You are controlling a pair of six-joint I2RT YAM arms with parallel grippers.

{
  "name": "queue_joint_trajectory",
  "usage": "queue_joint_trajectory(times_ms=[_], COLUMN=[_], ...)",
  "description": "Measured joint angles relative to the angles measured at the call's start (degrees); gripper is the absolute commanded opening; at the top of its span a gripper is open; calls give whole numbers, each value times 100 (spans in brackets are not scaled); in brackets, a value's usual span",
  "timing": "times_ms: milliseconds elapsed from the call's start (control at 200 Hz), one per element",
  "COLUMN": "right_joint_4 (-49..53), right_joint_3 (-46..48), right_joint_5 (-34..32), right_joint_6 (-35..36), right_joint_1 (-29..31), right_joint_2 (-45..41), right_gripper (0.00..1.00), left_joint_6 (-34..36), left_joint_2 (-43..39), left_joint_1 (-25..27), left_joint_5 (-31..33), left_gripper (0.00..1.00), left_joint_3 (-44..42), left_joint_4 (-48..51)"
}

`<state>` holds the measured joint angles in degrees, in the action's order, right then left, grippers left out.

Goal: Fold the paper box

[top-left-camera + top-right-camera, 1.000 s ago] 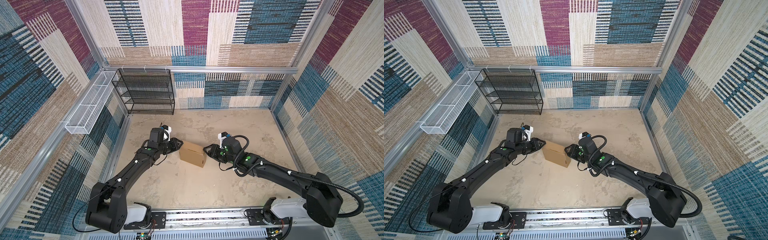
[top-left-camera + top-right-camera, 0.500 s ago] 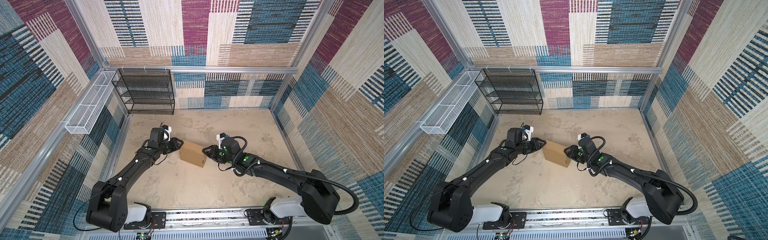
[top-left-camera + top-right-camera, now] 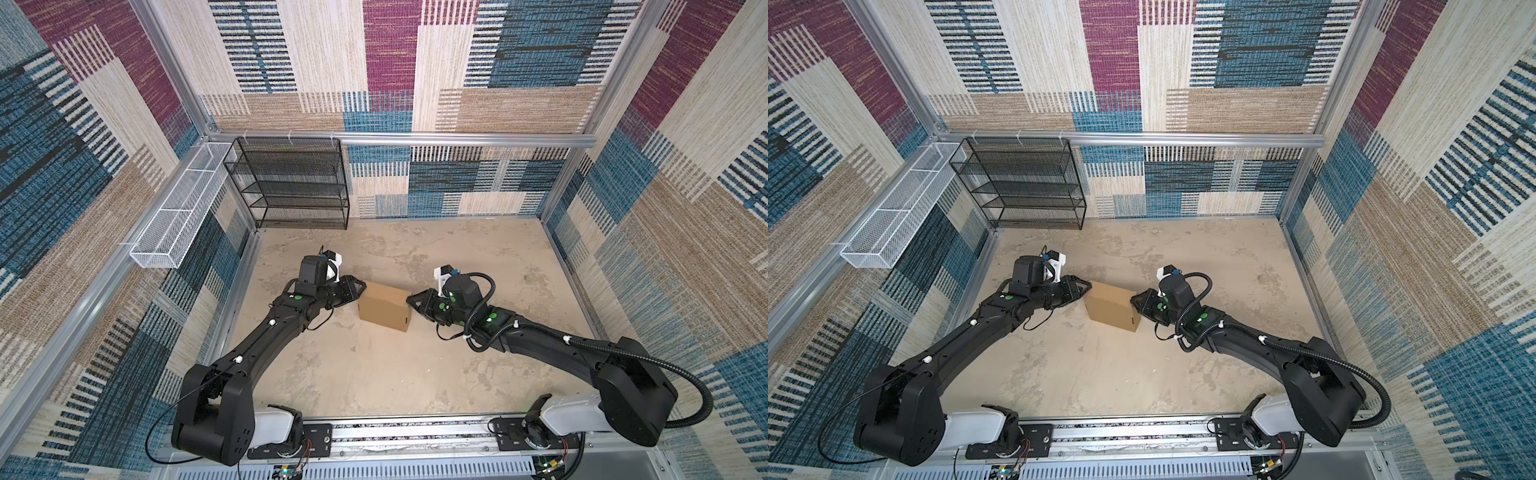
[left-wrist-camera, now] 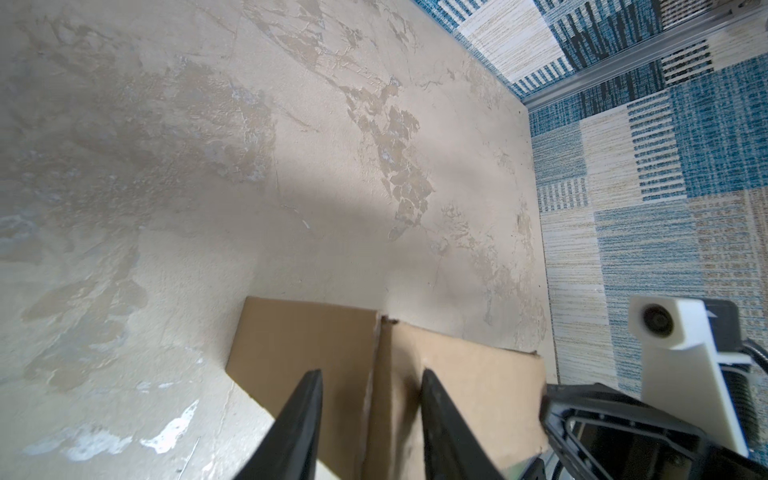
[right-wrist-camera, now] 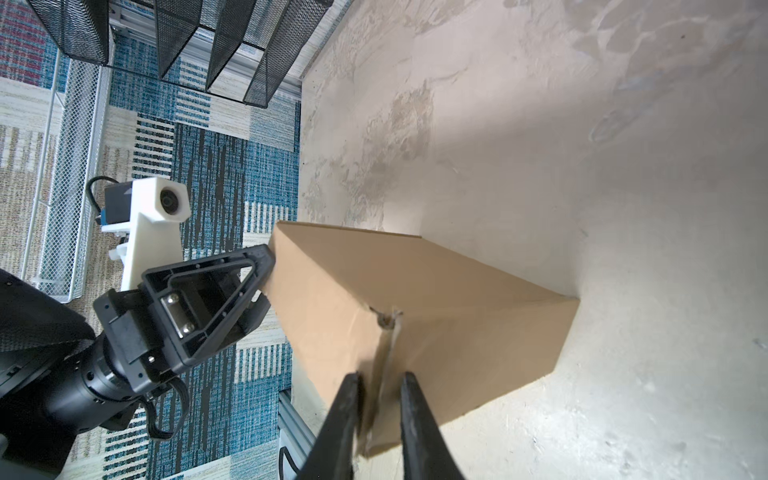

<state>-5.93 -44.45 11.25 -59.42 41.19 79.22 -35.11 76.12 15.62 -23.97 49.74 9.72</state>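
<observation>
While the paper box (image 3: 384,307) is stood near the middle of the bench (image 3: 374,374), it is met at each end. The left end effector (image 4: 370,376) is held apart against one end. The right end effector (image 5: 380,376) is nearly together around a box edge; a firm squeeze cannot be told.

One brown cardboard box (image 3: 384,307); left end effector (image 3: 362,286) plus right end effector (image 3: 410,300) makes two; one black mesh shelf rack (image 3: 291,187); one white wire basket (image 3: 178,212).
</observation>
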Motion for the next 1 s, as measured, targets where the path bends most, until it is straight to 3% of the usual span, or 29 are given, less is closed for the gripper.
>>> queue_joint_trajectory(times_ms=[997], right_joint_4=[238], right_joint_3=[-428], right_joint_5=[35], right_joint_6=[404], right_joint_1=[-33], right_joint_2=[332], right_gripper=[17], left_joint_6=[363], left_joint_2=[-428], left_joint_1=[-269], left_joint_5=[-214], left_gripper=[44], left_joint_3=[175], left_joint_4=[916])
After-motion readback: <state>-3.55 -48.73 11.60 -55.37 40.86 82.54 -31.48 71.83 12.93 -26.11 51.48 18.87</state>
